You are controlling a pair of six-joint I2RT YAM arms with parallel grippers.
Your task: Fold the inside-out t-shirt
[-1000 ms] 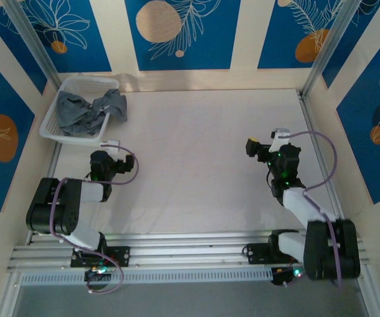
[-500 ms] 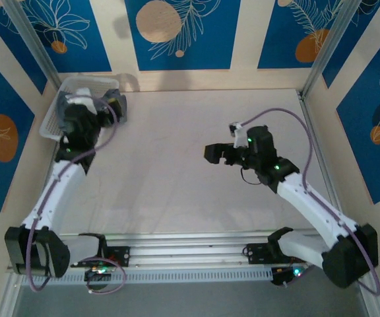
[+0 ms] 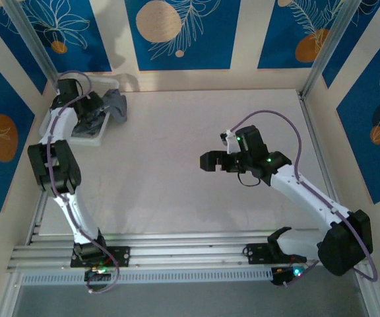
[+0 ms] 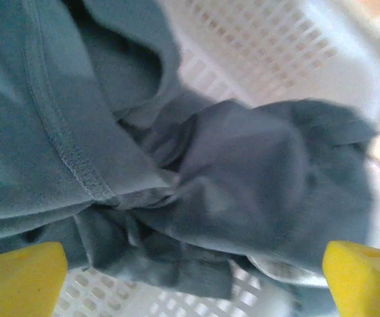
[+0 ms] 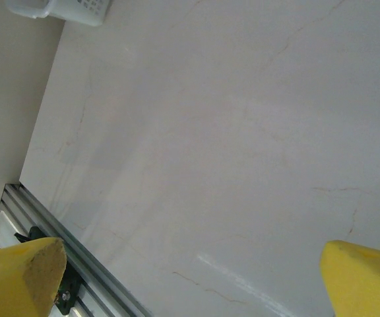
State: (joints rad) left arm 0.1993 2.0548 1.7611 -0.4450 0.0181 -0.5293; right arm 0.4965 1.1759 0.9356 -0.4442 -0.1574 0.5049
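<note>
Left hand point(image 4: 190, 281): spread wide, holding nothing, close over inside-out t-shirt point(image 4: 243, 172), which lies bunched in white mesh basket point(image 4: 276, 39). Right hand point(image 3: 208, 160): spread wide, holding nothing, above counter point(image 3: 163, 191).

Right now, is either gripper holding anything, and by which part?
Nothing. Left gripper open over the t-shirt in the basket; right gripper open above the table.

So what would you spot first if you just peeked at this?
Probably the grey t-shirt, scrunched up in the white basket in the far left corner, with the left gripper open close over it. Then the right gripper, open too, hovering over the middle of the pale table. The blue wall panels with orange circles pop as well.
</note>
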